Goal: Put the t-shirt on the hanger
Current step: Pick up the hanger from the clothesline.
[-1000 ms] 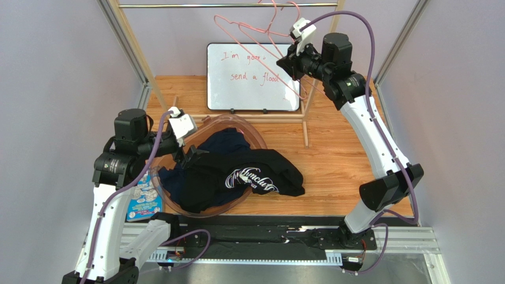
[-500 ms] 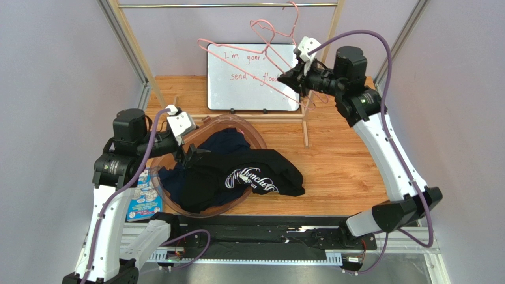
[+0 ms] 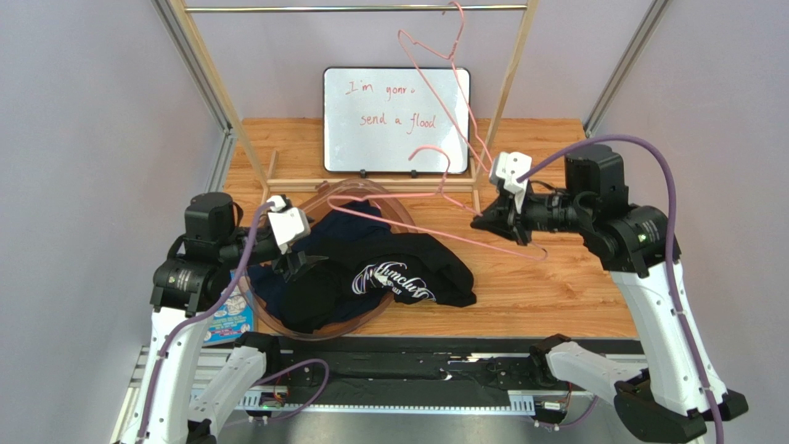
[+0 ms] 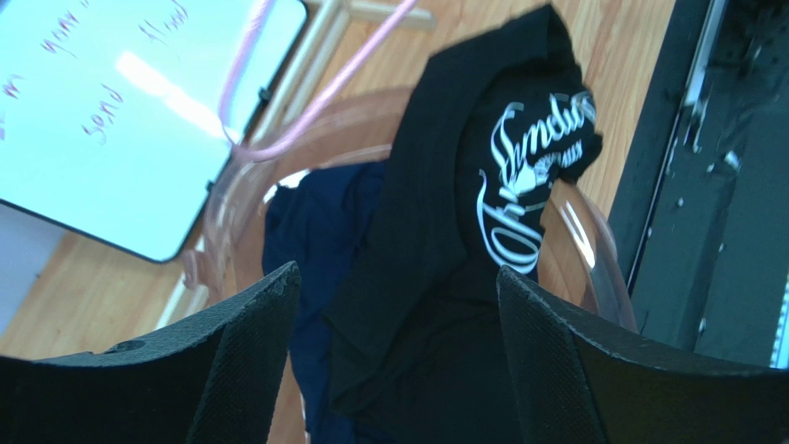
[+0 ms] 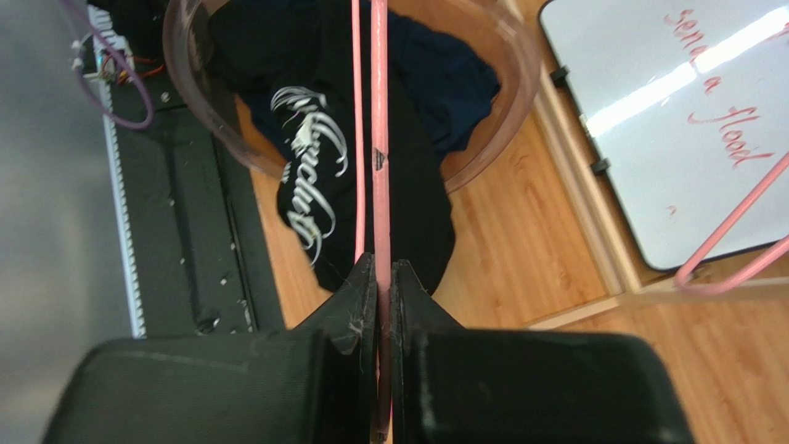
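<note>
1. The wooden surface [image 3: 546,277] carries a clear pinkish tub [image 3: 262,314] at its near left; every place below is given relative to that tub.
2. A whiteboard [image 3: 396,120] stands beyond the tub, propped against the rack's foot.
3. The t-shirt [image 3: 407,268] lies crumpled half inside the tub. Its printed chest spills over the tub's right rim onto the surface, so loose cloth is reachable from above.
4. A navy garment [image 3: 356,217] fills the tub's far side, partly under the t-shirt.
5. The hanger [image 5: 381,111] hangs in the air mostly to the right of the tub. One corner reaches across over the tub, presumably so that it meets the shirt.
6. A second hanger [image 3: 423,49] hangs on the rail, well beyond the tub.
7. The right tool [image 3: 482,222], to the right of the tub, is pressed together on the hanger's wire, pinching it near one corner to steer it.
8. The left tool [image 4: 398,277] hovers over the tub's left part, fingers spread, gripping nothing. It looks poised to take t-shirt cloth.
</note>
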{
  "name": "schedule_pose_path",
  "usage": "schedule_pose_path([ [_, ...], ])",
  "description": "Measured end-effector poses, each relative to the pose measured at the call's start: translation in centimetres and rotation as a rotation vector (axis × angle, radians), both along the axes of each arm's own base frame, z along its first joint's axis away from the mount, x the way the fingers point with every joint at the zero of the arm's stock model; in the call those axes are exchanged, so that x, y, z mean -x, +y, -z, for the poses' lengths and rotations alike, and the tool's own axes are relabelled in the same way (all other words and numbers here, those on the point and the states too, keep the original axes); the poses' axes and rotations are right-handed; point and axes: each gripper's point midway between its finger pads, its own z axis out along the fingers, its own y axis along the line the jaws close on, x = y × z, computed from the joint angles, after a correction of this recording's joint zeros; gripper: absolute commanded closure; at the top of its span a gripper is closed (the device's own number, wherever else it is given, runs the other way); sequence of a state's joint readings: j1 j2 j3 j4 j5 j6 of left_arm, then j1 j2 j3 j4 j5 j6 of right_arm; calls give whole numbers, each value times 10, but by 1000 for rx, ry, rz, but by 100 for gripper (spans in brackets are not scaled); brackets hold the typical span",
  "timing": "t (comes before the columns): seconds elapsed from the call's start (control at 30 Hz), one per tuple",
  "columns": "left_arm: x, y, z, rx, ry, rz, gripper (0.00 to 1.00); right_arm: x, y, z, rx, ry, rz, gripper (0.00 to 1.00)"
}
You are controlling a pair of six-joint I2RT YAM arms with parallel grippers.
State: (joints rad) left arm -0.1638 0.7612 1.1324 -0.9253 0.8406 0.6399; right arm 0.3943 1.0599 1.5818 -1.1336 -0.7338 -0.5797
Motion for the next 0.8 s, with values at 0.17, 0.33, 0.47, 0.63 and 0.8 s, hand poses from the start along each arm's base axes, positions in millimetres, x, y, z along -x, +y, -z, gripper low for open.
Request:
schedule_pose_path([
  [0.17,-9,6,42,-112,52,39,24,33,-16,29,76,85,-20,100],
  [0.33,-24,7,77,-198,85,112,25,37,-22,45,133,97,-35,100],
  [0.47,-27,4,102,-247,107,182,25,33,-28,53,182,80,-30,100],
  [0.63,-37,-5,120,-290,113,250,24,22,-30,58,244,24,-45,100],
  [0.8,-48,-11,133,-311,107,294,30,11,-34,64,308,-27,-65,100],
])
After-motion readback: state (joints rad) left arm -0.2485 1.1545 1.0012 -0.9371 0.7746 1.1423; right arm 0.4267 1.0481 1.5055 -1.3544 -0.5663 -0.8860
